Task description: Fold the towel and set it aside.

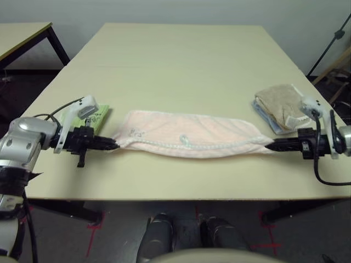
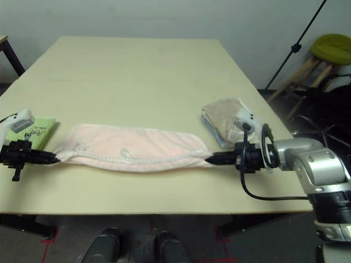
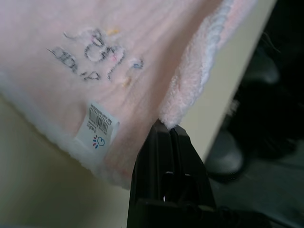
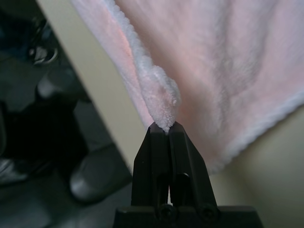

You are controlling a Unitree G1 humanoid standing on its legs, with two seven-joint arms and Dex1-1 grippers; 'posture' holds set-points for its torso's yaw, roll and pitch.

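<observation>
Holding: towel (image 1: pixel 189 139) stretched in a long band along the near edge of the worktop (image 1: pixel 181 66), between the two arms.
Gripping: left gripper (image 1: pixel 113 146) and right gripper (image 1: pixel 270 146), jaws pinched tight on opposite ends.
Judging step: first fold looking done, lengthwise.
Needing next: bringing one end over the other, keeping edges matched.
Watching: green cloth (image 1: pixel 90 116) and tan towel (image 1: pixel 279 105) lying close by.

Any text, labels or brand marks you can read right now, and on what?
towel: dark embroidered lettering, too blurred to read.
white label on the towel: a barcode and a small logo, print too small to read.
lime-green cloth: dark lettering, too small to read.
</observation>
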